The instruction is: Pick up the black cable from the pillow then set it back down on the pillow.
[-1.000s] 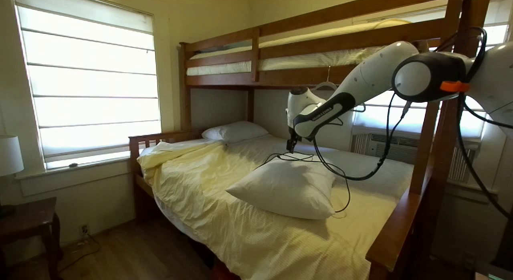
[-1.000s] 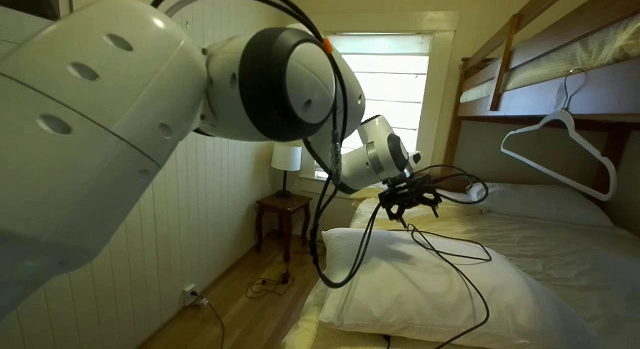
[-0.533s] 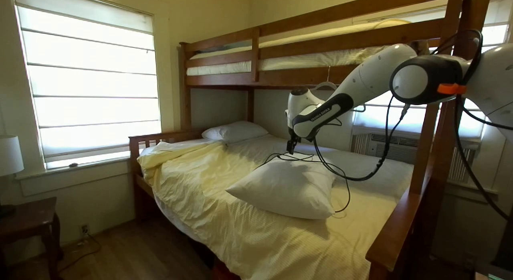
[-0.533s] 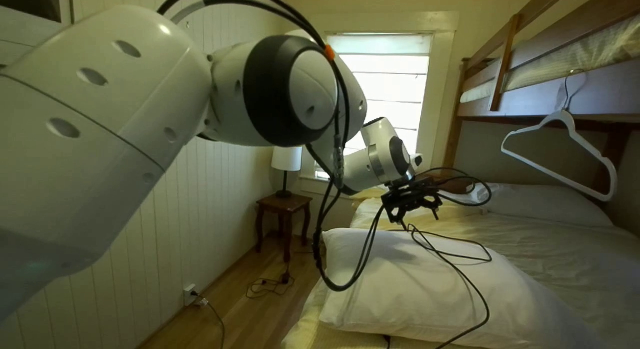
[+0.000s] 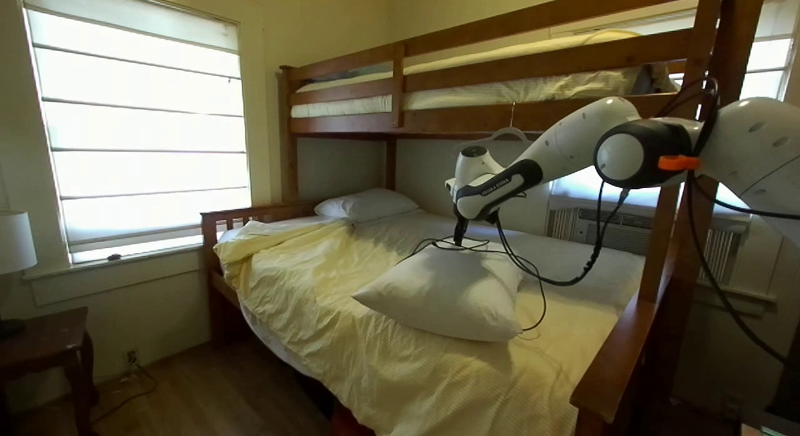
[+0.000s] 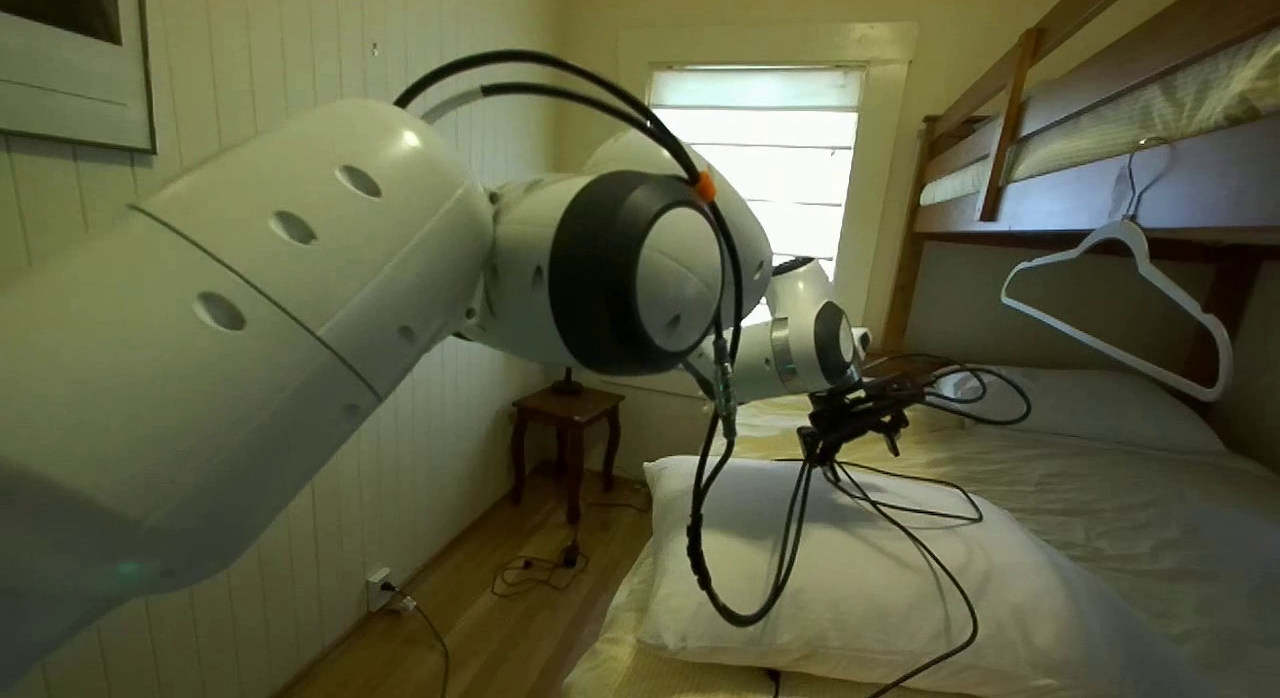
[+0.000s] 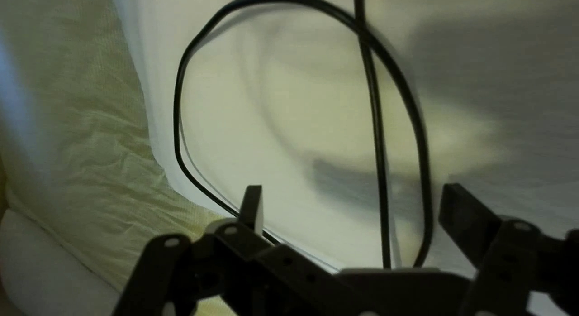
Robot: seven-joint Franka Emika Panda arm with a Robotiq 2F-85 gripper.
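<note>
Nearest in an exterior view, the white robot arm reaches in from the left edge, its own thicker cords gathered at an orange band and hanging in a loop in front of the pillow. The pillow, large and cream-white, lies on the bed, resting partly on yellow bedding. The black cable is on top of the pillow in loose loops; one run descends the near side and leaves the frame at the bottom. The gripper is directed downward over the cable — jaws spread wide apart, the cable loose between them. In the wrist view, a straight strand and one side of a loop pass between the fingers, crossing beyond them; the loop's opposite side runs partly out of sight behind a finger. Contact between fingertips and pillow cannot be determined. Farther back, a white hanger hangs from the upper bunk rail, and a flatter grey-white pillow lies at the bed's far end. Deepest in the room — a small wooden side table and, to its right and higher, a brightly backlit window with its blind drawn.
</note>
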